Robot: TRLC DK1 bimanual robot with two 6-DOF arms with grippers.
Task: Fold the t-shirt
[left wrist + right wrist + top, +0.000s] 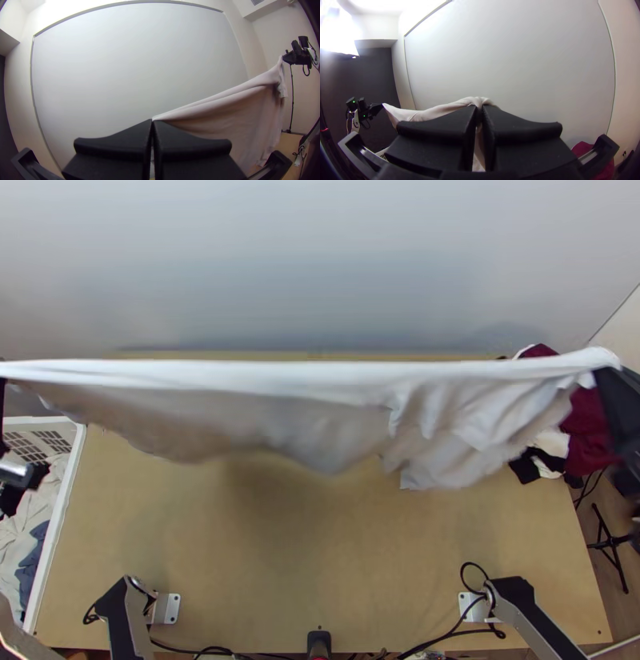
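The white t-shirt (320, 412) hangs in the air above the table, stretched sideways with a taut top edge and loose, bunched folds below. My left gripper (2, 412) is at the left edge of the top view, and my right gripper (618, 400) is at the right edge. In the left wrist view my left gripper (152, 122) is shut on one end of the t-shirt (233, 103). The right wrist view has my right gripper (480, 108) shut on the other end, with t-shirt fabric (433, 111) running off toward the left arm.
Beneath the cloth lies the bare wooden table (280, 564). A white basket (60, 500) with clothes stands at its left side. Dark red, black and white garments (588, 428) lie at the right edge. Cables run along the near edge.
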